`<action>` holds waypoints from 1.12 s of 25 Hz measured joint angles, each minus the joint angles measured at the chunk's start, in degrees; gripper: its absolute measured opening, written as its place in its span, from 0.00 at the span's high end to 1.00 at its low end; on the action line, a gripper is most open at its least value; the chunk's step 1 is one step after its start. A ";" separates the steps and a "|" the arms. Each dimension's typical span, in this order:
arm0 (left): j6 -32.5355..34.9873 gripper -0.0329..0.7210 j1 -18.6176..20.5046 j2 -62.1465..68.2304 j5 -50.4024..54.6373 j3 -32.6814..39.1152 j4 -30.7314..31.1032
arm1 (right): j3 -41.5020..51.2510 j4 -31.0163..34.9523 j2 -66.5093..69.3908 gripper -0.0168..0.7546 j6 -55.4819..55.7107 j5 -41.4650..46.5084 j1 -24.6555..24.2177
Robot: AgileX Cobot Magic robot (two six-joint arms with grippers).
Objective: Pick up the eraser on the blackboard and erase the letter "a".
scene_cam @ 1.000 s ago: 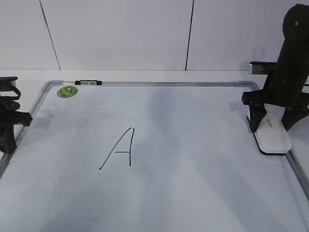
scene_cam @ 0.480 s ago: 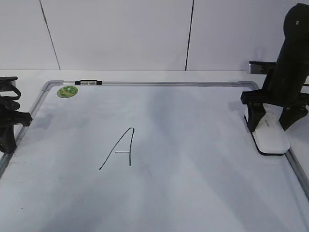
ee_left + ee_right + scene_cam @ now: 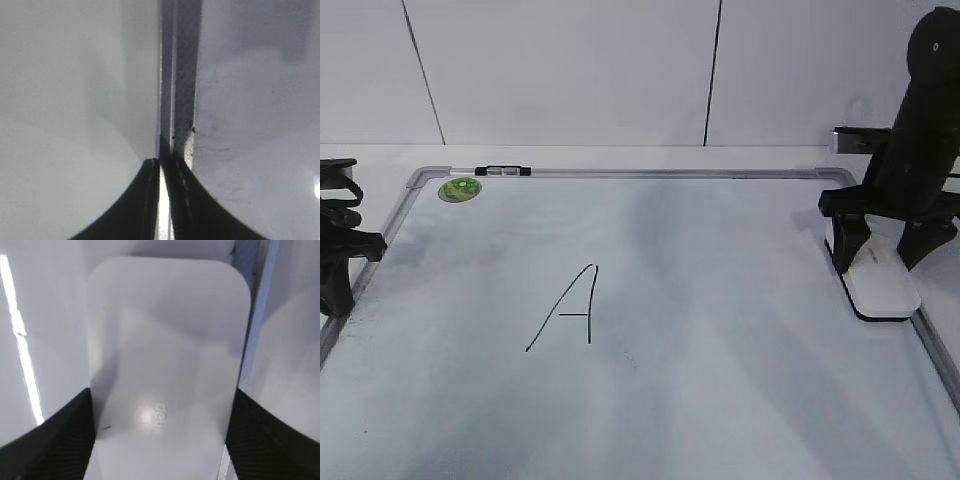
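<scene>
Here, right fingers (image 3: 885, 250) straddle eraser (image 3: 880, 280), contact unclear; left fingers (image 3: 162, 200) nearly closed, empty; small "a" not seen.

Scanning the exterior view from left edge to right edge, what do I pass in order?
Left gripper at the board's left edge → green magnet → black clip on the top frame → capital A → eraser, with the right gripper straddling it.
</scene>
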 joint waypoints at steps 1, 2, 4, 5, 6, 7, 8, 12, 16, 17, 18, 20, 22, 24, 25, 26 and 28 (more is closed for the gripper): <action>0.00 0.89 0.00 0.00 0.00 0.00 0.00 | 0.00 0.09 0.00 0.20 0.31 0.00 0.00; 0.00 0.88 0.00 0.00 0.00 0.00 0.00 | 0.00 0.09 0.00 0.20 0.31 0.00 0.00; 0.00 0.88 0.00 0.00 0.00 0.00 0.00 | 0.00 0.09 0.00 0.20 0.31 0.00 0.00; 0.00 0.88 0.00 0.00 0.00 0.00 0.00 | 0.00 0.09 0.00 0.20 0.64 0.00 0.00; 0.00 0.88 0.00 0.00 0.00 0.00 0.00 | 0.00 0.09 0.00 0.20 0.62 0.00 0.00; 0.00 0.88 0.00 0.00 0.00 0.00 0.00 | 0.00 0.09 0.00 0.20 0.62 0.00 0.00; 0.00 0.88 0.00 0.00 0.00 0.00 0.00 | 0.00 0.09 0.00 0.20 0.70 0.00 0.00; 0.00 0.87 0.00 0.00 0.00 0.00 0.00 | 0.00 0.12 0.00 0.20 0.84 0.00 0.00; 0.00 0.87 0.00 0.00 0.00 0.00 0.00 | 0.00 0.12 0.00 0.20 0.84 0.00 0.00; 0.00 0.87 0.00 0.00 0.00 0.00 0.00 | 0.00 0.12 0.00 0.20 0.84 0.00 0.00; 0.00 0.86 0.00 0.00 0.00 0.00 0.00 | 0.00 0.12 0.00 0.20 0.84 0.00 0.00; 0.00 0.86 0.00 0.00 0.00 0.00 0.00 | 0.00 0.12 0.00 0.20 0.84 0.00 0.00; 0.10 0.86 0.00 0.00 0.00 0.00 0.00 | 0.00 0.12 0.00 0.20 0.84 0.00 0.00; 0.10 0.85 0.00 0.00 0.00 0.00 0.00 | 0.00 0.12 0.00 0.20 0.84 0.00 0.00; 0.10 0.85 0.00 0.00 0.00 0.00 0.00 | 0.00 0.12 0.00 0.20 0.84 0.00 0.00; 0.10 0.85 0.00 0.00 0.00 0.00 0.00 | 0.00 0.12 0.00 0.20 0.84 0.00 0.00; 0.10 0.84 0.00 0.00 0.00 0.00 0.00 | 0.00 0.12 0.00 0.20 0.84 0.00 0.00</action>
